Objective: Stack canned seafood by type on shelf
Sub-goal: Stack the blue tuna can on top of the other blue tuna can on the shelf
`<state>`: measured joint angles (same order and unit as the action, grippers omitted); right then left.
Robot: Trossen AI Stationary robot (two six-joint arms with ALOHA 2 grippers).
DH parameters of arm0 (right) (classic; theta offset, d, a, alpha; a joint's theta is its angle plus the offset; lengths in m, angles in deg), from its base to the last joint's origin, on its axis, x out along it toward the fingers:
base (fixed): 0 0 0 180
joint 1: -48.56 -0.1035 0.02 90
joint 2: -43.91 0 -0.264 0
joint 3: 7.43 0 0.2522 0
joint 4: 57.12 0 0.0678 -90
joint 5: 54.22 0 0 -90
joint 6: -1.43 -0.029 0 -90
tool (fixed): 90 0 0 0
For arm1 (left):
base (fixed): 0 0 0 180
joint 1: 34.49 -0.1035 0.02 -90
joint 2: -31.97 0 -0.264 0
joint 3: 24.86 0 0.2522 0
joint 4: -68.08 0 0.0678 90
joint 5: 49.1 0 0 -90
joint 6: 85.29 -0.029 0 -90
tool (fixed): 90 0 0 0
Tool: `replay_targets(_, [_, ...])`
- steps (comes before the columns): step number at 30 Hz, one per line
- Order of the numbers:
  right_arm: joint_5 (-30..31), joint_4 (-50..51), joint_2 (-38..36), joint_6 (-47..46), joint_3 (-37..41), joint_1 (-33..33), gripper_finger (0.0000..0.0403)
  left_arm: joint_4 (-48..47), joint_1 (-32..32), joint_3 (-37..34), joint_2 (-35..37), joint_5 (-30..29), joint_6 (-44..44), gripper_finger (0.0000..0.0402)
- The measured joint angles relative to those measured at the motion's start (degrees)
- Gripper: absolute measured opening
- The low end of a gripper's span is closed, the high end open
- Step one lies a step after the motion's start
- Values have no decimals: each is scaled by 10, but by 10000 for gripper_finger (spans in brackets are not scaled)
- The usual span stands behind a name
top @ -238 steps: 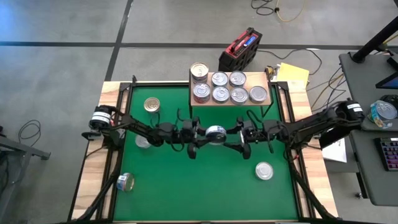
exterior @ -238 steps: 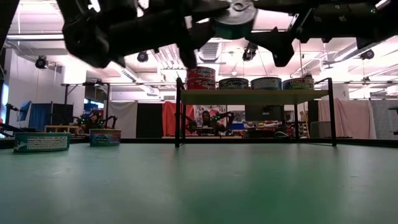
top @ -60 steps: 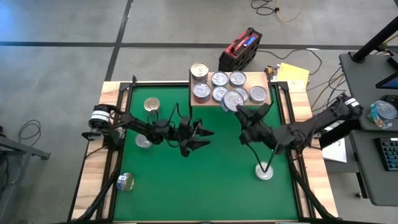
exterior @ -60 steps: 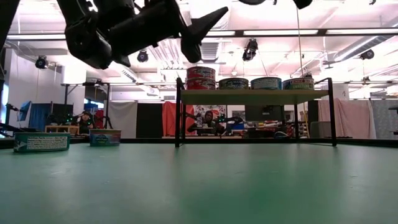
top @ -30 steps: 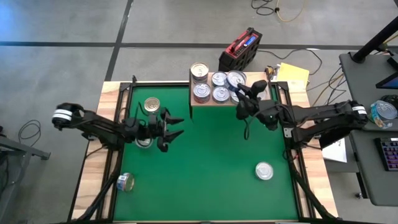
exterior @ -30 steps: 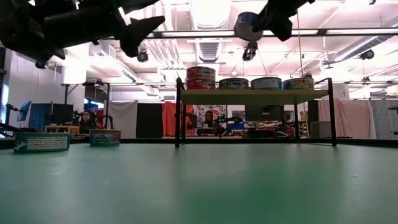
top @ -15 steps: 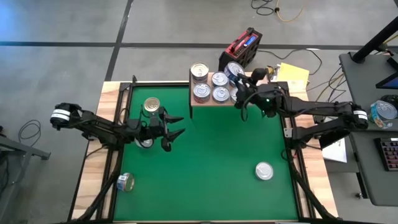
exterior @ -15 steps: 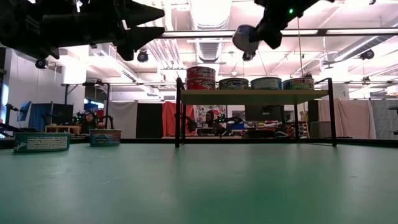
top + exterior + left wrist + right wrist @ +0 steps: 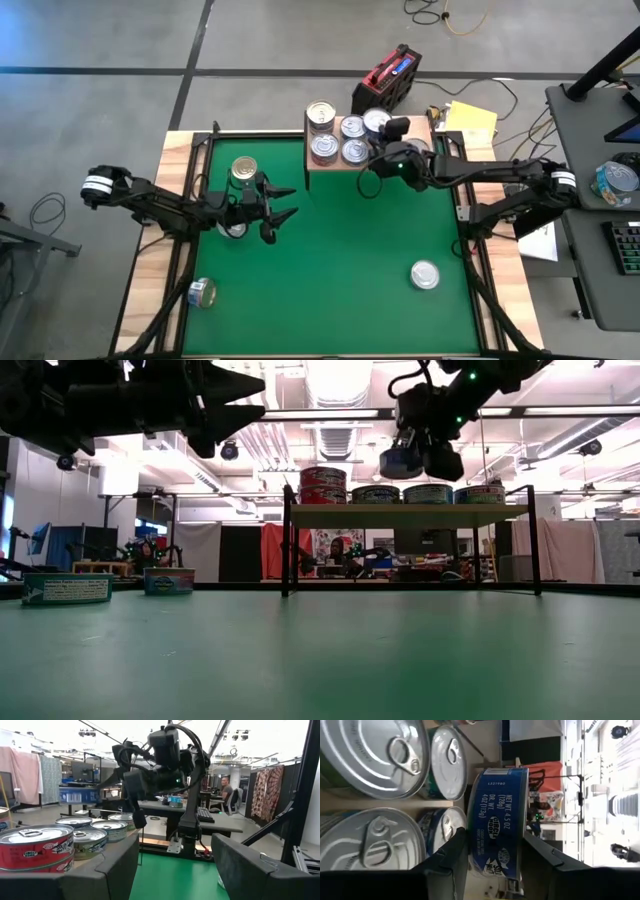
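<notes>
The right hand (image 9: pixel 383 128) hangs above the right part of the shelf (image 9: pixel 352 129), pinching a blue-labelled can (image 9: pixel 496 822) between its two fingers (image 9: pixel 447 851). In the right wrist view the can sits on edge in the grip, its blue side wall facing the camera, with the silver pull-tab lids of the shelved cans (image 9: pixel 375 755) close behind it. From the low view the held can (image 9: pixel 398 461) is just above the row of cans on the shelf and apart from them.

The shelf stands at the far edge of the green mat (image 9: pixel 340 260). On its left end is a red-labelled stack (image 9: pixel 323 485) two cans high; to the right of it several silver-topped cans (image 9: pixel 341 140) stand in rows, the rightmost ones hidden under the right arm in the high view.

The left hand (image 9: pixel 283 203) is held over the left half of the mat, well apart from the shelf, with its fingers spread and nothing between them. A gold-topped can (image 9: pixel 243 169) stands just beyond it on the far side, and another can (image 9: pixel 231 229) lies partly hidden under the left arm. A can with a blue label (image 9: pixel 201 292) lies on its side near the mat's near left corner, and a silver-topped can (image 9: pixel 425 274) stands alone on the near right part of the tabletop.
</notes>
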<state>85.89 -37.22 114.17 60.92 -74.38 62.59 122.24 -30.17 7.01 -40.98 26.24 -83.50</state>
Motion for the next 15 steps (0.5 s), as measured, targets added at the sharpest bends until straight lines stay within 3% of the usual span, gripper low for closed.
replay_targets(10, [9,43,-11,-21,-9,0,130,-5,0,0,0,0,-13,233])
replay_targets(15, [-31,178,-15,-147,-85,-3,130,-14,0,0,0,0,-13,233])
